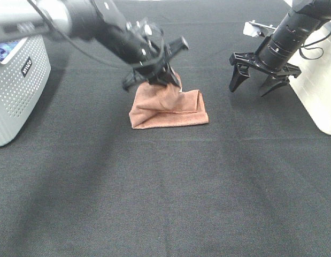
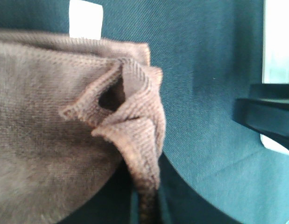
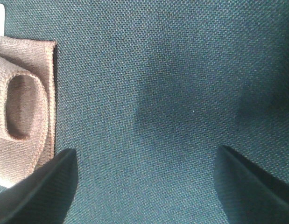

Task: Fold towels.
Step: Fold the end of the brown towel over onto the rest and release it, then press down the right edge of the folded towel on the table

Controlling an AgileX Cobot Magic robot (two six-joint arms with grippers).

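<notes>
Towel (image 1: 168, 111) ×1, folded | left gripper (image 1: 164, 80) pinching its edge | right gripper (image 1: 248, 89) spread, empty

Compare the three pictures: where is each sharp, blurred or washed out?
Exterior high view: soft, even light, the towel sharp, faint shadows on the black table. Left wrist view: the white tag is blown out, the towel's fold blurs where it is pinched, the table looks teal. Right wrist view: table weave sharp, the right gripper out of focus, a soft shadow ahead of it.
</notes>
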